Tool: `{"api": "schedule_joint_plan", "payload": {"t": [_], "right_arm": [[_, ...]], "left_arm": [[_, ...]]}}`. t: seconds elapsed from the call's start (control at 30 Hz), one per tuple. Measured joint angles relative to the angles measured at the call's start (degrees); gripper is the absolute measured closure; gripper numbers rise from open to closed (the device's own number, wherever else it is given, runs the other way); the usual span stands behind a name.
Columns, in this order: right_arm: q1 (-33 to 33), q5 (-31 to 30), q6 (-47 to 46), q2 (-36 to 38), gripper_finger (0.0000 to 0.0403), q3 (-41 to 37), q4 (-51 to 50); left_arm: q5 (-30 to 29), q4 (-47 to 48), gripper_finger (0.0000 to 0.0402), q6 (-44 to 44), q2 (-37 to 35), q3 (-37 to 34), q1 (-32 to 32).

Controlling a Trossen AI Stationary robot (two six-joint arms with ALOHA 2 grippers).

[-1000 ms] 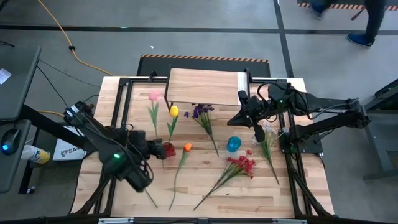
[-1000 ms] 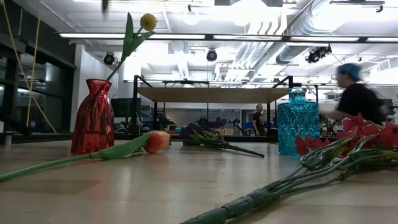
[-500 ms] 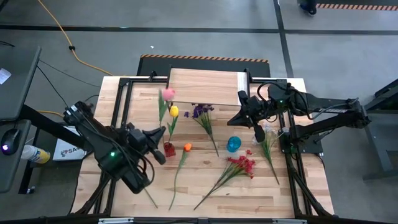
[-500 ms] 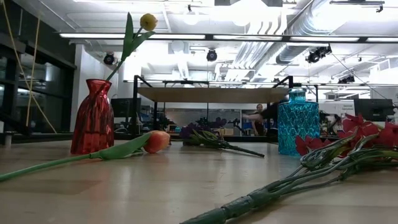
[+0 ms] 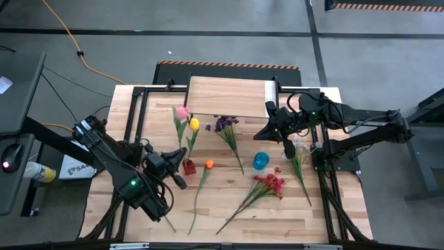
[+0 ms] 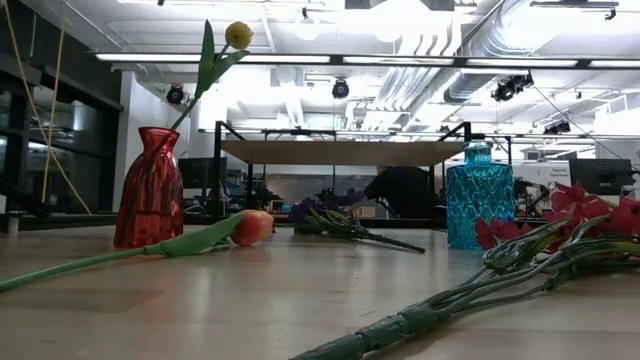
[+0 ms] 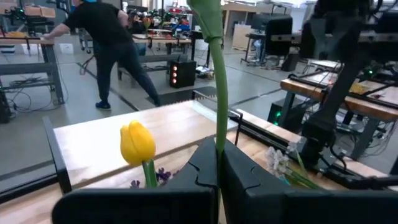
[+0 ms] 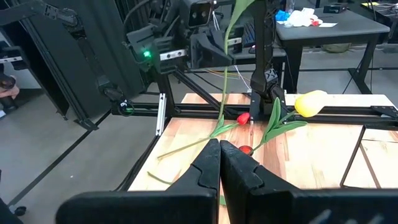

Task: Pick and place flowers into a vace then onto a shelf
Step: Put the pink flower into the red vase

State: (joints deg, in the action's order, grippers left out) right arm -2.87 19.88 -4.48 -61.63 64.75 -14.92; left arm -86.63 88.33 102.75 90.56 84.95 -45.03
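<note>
Swinging right since a second ago, your pink tulip (image 5: 182, 112) now stands just left of the yellow tulip (image 5: 194, 124), and the left hand (image 5: 179, 164) pinching its stem has closed in on the red vase (image 5: 188, 167) at centre-left. Watch it: the stem could snag the yellow tulip's leaves or tip the vase if you drop in crooked. Blossom sits up-frame of the hand, before the shelf (image 5: 227, 97). At right, your right hand (image 5: 262, 133) waits, pressed together, empty.
</note>
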Motion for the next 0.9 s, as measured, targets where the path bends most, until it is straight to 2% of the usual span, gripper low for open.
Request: {"api": "schedule_joint_plan", "payload": {"t": [0.67,0.9], "right_arm": [[0.00,0.00,-0.17,0.00,0.0402,0.00,-0.26],[-0.01,0.00,-0.12,0.00,0.0402,0.00,-0.28]], "left_arm": [[-1.39,-4.65,0.0368,-0.06,0.10,-9.65,-0.33],[-3.38,-6.83,0.0368,5.83,0.10,-17.08,-0.31]]}}
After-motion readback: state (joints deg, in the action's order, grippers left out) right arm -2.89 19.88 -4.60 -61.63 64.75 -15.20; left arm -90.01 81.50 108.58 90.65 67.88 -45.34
